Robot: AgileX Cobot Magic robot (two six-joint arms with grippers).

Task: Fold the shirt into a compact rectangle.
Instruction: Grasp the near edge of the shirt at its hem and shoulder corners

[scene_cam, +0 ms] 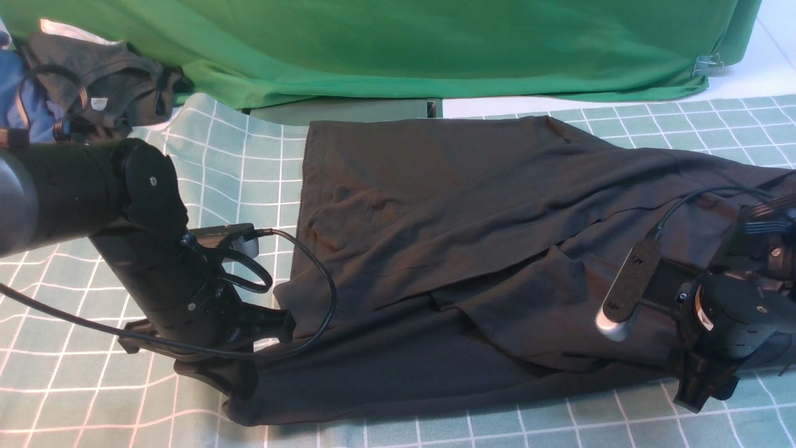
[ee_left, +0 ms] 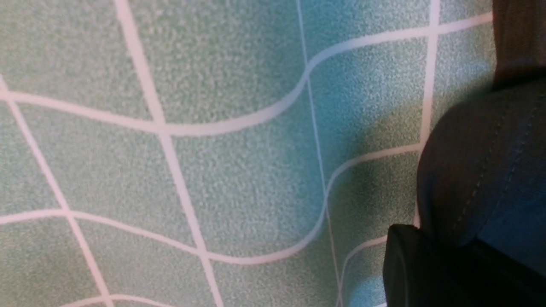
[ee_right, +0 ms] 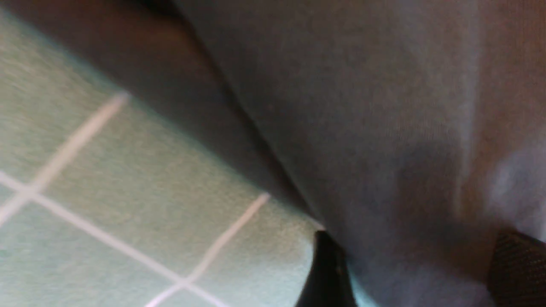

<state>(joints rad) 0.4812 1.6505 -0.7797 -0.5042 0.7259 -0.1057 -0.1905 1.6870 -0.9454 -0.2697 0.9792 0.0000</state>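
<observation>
Progress is looking roughly half made, judging by how the cloth is lying. The large black cotton T-shirt point(scene_cam: 435, 205) is sprawling across the pale green checked tablecloth point(scene_cam: 236, 162), reaching from the middle of the table out to the robot's right. One broad flap is lying doubled over the body along a slanting crease, with wrinkles bunching near the middle. The outline is therefore reading as a lopsided wedge rather than a rectangle.

The left gripper point(scene_cam: 239, 379) is sitting low at the shirt's near left corner. Its jaws are closed tight and pinching the stitched hem point(ee_left: 482, 170), which is curling out of the black finger in the left wrist view. The right gripper point(scene_cam: 703, 389) is resting at the near right edge with its jaws standing wide apart. Fabric is lying between its fingers point(ee_right: 328, 273) in the right wrist view, but nothing is being squeezed there.

Squaring the edges, bringing the near strip over and halving the length are looking like the work left. A dark grey garment point(scene_cam: 106, 81) and a blue garment point(scene_cam: 31, 106) are sitting bundled at the far left, well apart from the shirt.
</observation>
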